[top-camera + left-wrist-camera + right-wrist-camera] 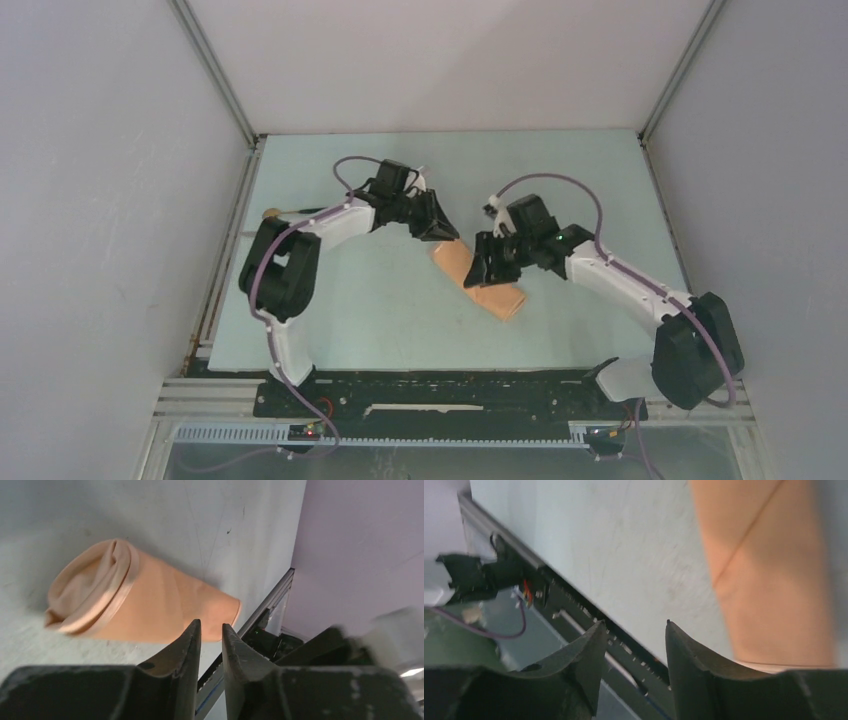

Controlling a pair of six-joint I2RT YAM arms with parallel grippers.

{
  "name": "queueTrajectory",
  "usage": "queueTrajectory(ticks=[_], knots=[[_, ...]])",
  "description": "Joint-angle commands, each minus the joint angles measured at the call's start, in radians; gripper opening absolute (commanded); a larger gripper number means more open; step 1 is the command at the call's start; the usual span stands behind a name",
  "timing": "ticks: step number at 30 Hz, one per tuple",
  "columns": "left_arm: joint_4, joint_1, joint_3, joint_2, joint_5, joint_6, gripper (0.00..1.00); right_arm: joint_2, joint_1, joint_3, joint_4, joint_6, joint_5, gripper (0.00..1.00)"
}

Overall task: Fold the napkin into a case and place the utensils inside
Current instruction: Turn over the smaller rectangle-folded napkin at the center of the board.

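Case (500,298): peach cloth folded to a narrow oblong, flat on bench (380,320), lying diagonal. Left wrist view shows one end rolled and layered w/ an open mouth; the opp. end is narrower and smooth. Right wrist view shows a diagonal fold line across the cloth.

L gripper (211,627): at far-left end of case in the top view. Can't tell from above whether it touches the cloth. In its wrist view the jaws are nearly together, w/ a thin gap and nothing between. Case lies just beyond the tips, narrower end nearest, not gripped.

R gripper (634,625): over mid-section of case in the top view, hiding that part. In its wrist view the jaws are clearly apart and empty. Only bare bench and the frame rail show in the gap; case is off to one side of the tips.

Spoon (272,212): well apart from case, to its left near the bench's left edge. Gold bowl faces away from case, dark handle points toward it. It lies on bare bench.
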Motion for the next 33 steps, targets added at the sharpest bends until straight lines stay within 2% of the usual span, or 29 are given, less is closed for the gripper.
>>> queueTrajectory(ticks=[1,4,7,12,15,18,23,27,29,30,33], knots=[[0.121,-0.030,0.070,0.116,0.044,-0.117,0.25,0.027,0.054,-0.163,0.186,0.145,-0.145,0.52],[0.163,-0.031,0.102,0.219,0.050,-0.141,0.22,0.046,0.041,-0.253,0.256,0.156,-0.168,0.51],[0.149,-0.018,0.108,0.264,-0.004,-0.114,0.21,0.053,-0.002,-0.326,0.283,0.154,-0.186,0.51],[0.055,0.016,0.111,0.286,-0.077,-0.055,0.24,0.019,-0.058,-0.362,0.171,0.128,0.024,0.52],[0.015,0.018,0.113,0.253,-0.102,-0.038,0.32,-0.017,-0.080,-0.360,0.142,0.136,0.118,0.54],[-0.003,0.024,0.072,0.179,-0.103,-0.058,0.35,-0.034,-0.113,-0.344,0.092,0.115,0.197,0.54],[-0.059,0.038,0.042,-0.042,-0.094,-0.011,0.45,-0.070,-0.012,-0.176,-0.056,0.015,0.167,0.57],[-0.133,0.086,0.052,-0.179,-0.083,0.047,0.48,-0.068,0.047,-0.054,-0.001,0.010,0.151,0.65],[-0.219,0.116,0.052,-0.249,-0.116,0.106,0.49,0.015,0.051,0.044,0.007,-0.013,0.199,0.72],[-0.258,0.131,0.048,-0.288,-0.145,0.139,0.49,0.064,0.048,0.094,0.035,-0.029,0.199,0.80],[-0.337,0.158,0.005,-0.401,-0.208,0.214,0.50,0.274,0.022,0.262,0.126,-0.087,0.081,0.87]])
